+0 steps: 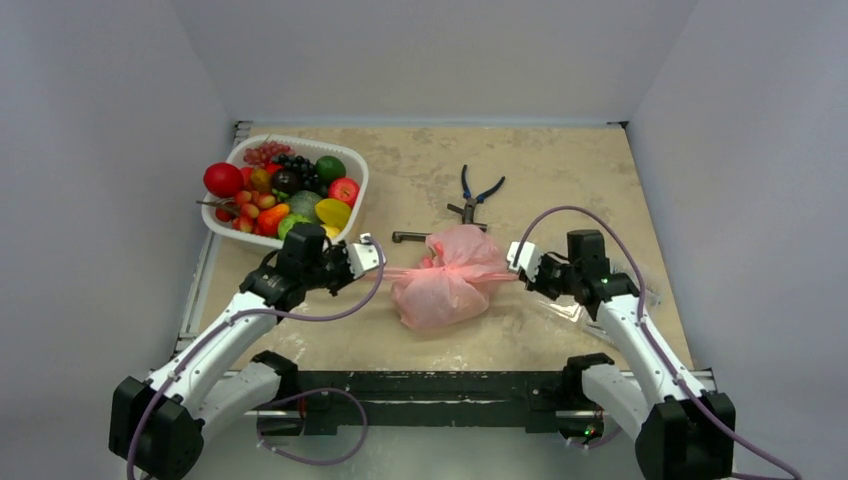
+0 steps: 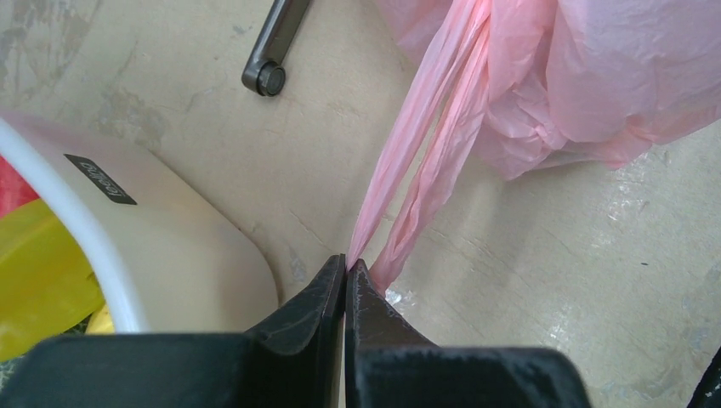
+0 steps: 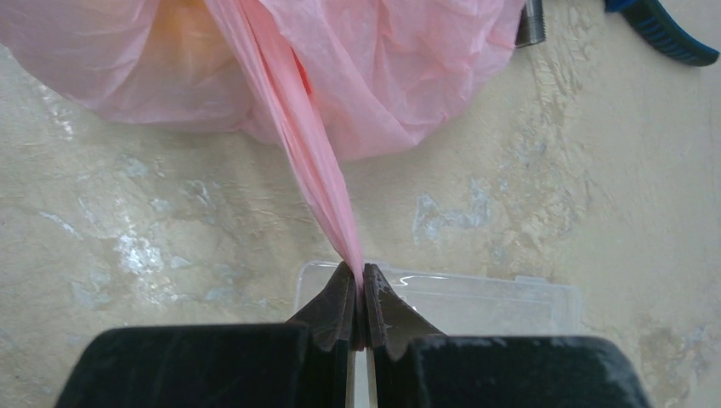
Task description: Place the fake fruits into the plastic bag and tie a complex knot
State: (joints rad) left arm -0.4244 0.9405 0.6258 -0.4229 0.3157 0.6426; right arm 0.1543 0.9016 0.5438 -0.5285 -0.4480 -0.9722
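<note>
Stretching out to either side in the top view, the bag (image 1: 447,285) sits bulging mid-tabletop (image 1: 560,200) between the arms, with the left fingers (image 1: 366,256) and right fingers (image 1: 519,258) each meeting a tail. Many fruits (image 1: 290,190) lie in the basket (image 1: 355,170).

From the left wrist, the left fingers (image 2: 319,297) are pressed together on a bunched, taut tail (image 2: 425,161).

From the right wrist, the right fingers (image 3: 338,299) pinch the other tail (image 3: 298,144) likewise.

The film looks thin, soft and slippery, and a hard pull would likely tear it. Bunched film near the knot (image 1: 437,262) seems the safer hold, not a single layer.
</note>
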